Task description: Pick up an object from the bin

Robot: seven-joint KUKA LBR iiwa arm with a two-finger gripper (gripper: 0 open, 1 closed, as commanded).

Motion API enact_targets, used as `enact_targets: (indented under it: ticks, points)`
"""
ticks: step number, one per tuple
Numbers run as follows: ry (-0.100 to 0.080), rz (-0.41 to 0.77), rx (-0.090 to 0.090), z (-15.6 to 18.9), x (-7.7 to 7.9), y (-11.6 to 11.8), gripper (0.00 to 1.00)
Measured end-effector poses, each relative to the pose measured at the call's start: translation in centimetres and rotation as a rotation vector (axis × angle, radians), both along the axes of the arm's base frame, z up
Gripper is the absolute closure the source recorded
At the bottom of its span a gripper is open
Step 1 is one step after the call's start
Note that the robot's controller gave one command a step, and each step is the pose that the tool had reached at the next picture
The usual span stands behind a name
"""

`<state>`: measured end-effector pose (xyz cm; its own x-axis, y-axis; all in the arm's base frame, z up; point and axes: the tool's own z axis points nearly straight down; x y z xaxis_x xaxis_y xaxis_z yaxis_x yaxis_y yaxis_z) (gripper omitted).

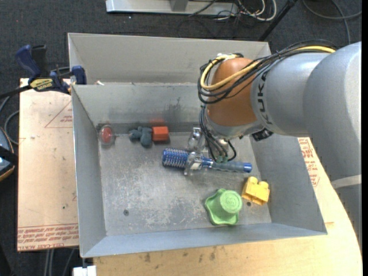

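One blue brush point(175, 158), with a coiled bristle head and a smooth glossy handle, is noted flat on the bin point(144, 203) floor, just above a green scalloped cap point(223, 207). The gripper point(194, 153) is seen at its neck, metal fingers parted astride it.

the arm point(310, 96), cut off by the right edge, covers the bin's point(86, 154) back right corner and part of its floor. the gripper point(194, 157) hides the stretch of the blue brush point(172, 157) where bristles meet handle. the small reddish round thing point(106, 134) and the dark grey-blue lump point(141, 135) by the back wall are too small to name.
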<state>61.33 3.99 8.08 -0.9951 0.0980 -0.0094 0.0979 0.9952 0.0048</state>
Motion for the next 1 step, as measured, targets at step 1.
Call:
enact_targets:
  ticks: [1]
  points:
    - [-0.001, 0.171, -0.004, 16.90, 0.39, -0.59, 1.00]
